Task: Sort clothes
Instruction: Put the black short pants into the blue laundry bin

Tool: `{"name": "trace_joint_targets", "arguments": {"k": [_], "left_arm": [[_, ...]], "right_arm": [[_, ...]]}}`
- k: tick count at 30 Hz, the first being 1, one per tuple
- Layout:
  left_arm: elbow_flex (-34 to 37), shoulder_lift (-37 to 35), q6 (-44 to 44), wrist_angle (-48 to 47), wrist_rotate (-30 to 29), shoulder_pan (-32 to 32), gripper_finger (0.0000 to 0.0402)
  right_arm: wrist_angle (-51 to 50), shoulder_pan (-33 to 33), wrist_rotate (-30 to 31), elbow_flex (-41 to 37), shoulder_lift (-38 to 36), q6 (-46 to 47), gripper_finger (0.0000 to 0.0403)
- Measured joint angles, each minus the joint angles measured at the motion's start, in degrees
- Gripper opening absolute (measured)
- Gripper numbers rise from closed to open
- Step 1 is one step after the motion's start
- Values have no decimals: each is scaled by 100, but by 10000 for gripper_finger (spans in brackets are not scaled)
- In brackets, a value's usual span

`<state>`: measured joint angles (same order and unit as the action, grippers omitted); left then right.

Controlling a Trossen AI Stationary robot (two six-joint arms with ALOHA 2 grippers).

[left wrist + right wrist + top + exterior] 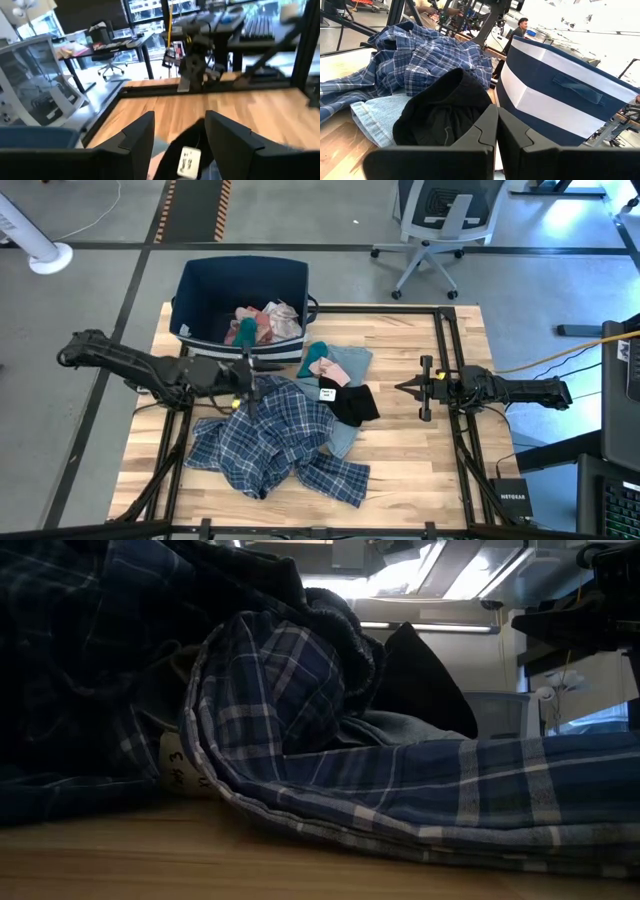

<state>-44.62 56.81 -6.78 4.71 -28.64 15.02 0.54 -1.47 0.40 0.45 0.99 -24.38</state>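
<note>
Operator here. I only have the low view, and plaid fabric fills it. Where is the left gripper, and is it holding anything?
Observer: The left gripper hangs over the far edge of the plaid shirt, just in front of the bin. Its fingers are open and empty.
Operator: What is in the bin?
Observer: A small bunch of pink, teal and white pieces lies inside it.
Operator: What else is on the table besides the plaid?
Observer: A teal piece, a light grey-blue garment and a small black item lie between the shirt and the right gripper, which waits with its fingers shut.
</note>
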Motion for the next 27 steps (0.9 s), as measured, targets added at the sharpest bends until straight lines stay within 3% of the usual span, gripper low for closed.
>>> {"name": "trace_joint_targets", "arguments": {"k": [12,17,27], "left_arm": [[951,20,510,303,-7,193,168],[957,14,257,957,-10,218,168],[961,20,286,702,-9,488,168]], "right_arm": [[0,2,0,0,-2,0,17],[0,0,0,-2,-2,0,17],[0,1,0,-1,0,2,17]]}}
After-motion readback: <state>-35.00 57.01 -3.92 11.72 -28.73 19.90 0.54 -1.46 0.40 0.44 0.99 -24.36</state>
